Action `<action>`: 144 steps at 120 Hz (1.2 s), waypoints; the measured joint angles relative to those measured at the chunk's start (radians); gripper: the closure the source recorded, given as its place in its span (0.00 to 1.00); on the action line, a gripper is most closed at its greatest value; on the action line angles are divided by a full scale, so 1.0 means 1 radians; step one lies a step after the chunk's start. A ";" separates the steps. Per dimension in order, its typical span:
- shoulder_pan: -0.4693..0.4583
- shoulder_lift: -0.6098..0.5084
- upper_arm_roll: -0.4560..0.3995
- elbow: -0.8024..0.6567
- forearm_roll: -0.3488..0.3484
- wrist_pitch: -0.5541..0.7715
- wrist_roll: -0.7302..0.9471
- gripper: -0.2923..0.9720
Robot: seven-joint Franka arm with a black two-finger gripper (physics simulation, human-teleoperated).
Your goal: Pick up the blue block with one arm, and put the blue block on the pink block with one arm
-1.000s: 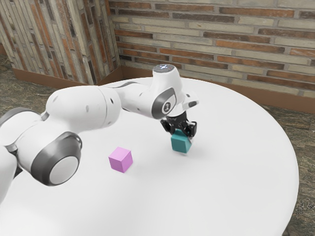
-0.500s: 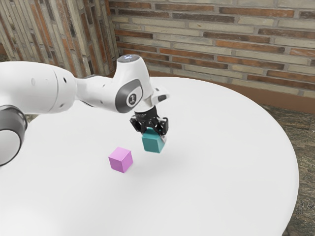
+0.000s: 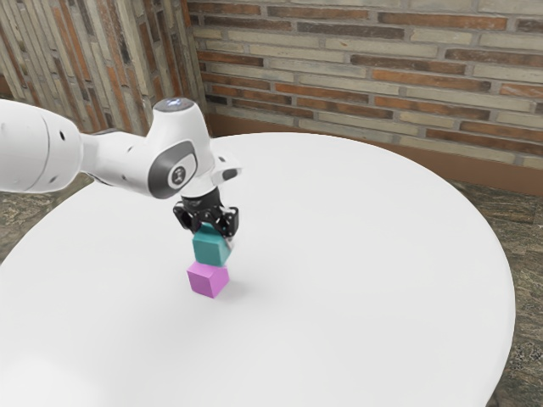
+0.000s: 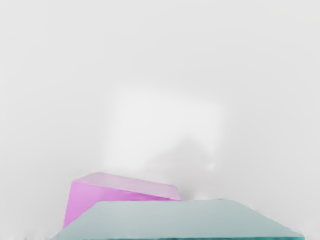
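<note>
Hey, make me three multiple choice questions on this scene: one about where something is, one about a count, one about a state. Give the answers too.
1. Where is the blue block relative to the pink block?
A) far off to its side
B) directly above it
C) underneath it

2. How many blocks are over the table?
A) two
B) three
C) four

3. What state is the gripper in?
A) open, away from both blocks
B) shut on the pink block
C) shut on the blue block

Answers:
1 B: the exterior view shows it right over the pink one.
2 A: one blue and one pink.
3 C: the fingers clasp the blue block from two sides.
</note>
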 joint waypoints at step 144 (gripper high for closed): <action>0.042 -0.091 0.008 -0.123 0.010 0.006 0.244 0.56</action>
